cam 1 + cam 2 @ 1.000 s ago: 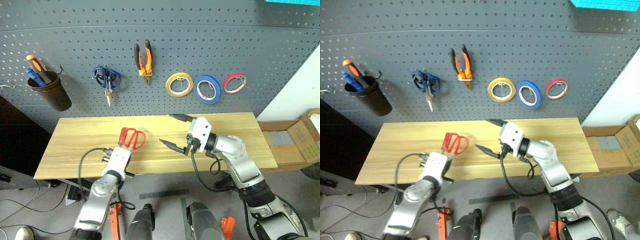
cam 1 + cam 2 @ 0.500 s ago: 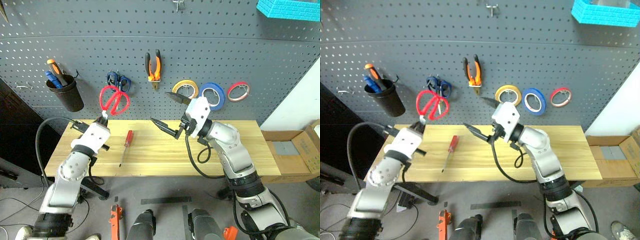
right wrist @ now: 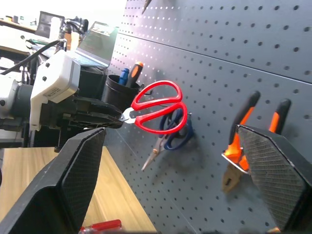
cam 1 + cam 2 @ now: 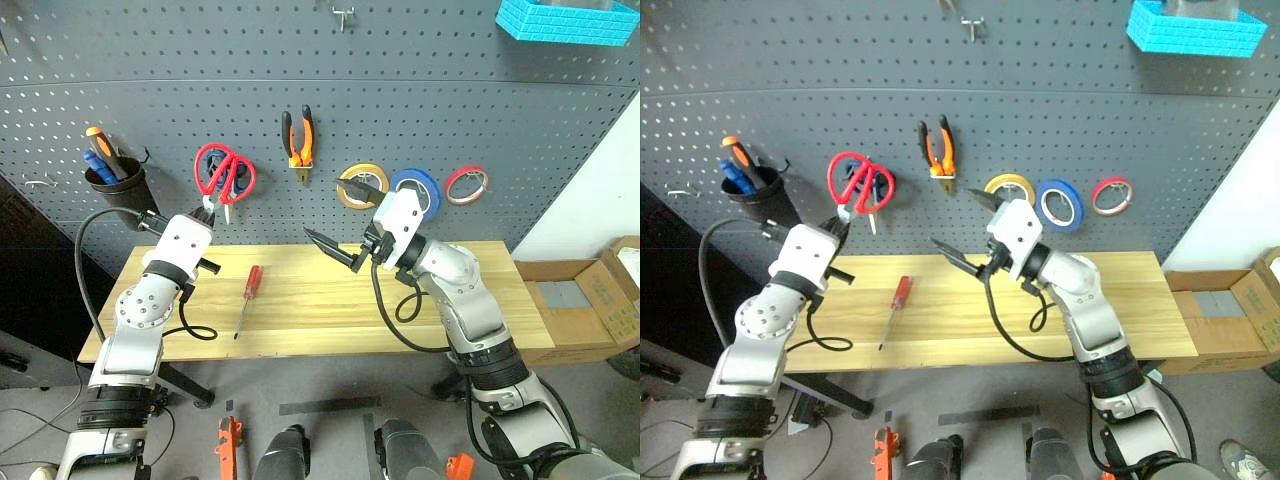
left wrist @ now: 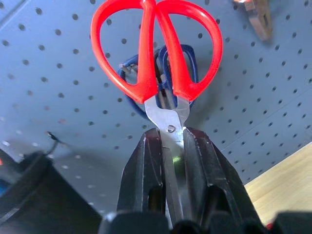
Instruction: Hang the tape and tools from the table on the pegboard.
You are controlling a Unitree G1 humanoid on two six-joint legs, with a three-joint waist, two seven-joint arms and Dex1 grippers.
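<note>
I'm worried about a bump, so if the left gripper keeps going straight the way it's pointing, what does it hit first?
Probably the blue-handled scissors hanging on the pegboard. The left gripper, shut on the red-handled scissors, holds their red loops directly in front of the blue ones, so those would touch first. How much gap remains is unclear.

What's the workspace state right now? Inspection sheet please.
Surface: table light wood, mostly bare.
Job's things: red-handled scissors held up against the pegboard, over the blue-handled scissors; red-handled screwdriver lying on the table; pliers and blue tape hanging on the pegboard.
Clutter: yellow tape, red tape ring, black cup with screwdrivers, all on the pegboard.
Grippers: left gripper shut on the scissors' blades; right gripper open, empty, above the table.
Cables: black cables along both arms.
Surroundings: blue basket high on the pegboard; cardboard box beside the table.
</note>
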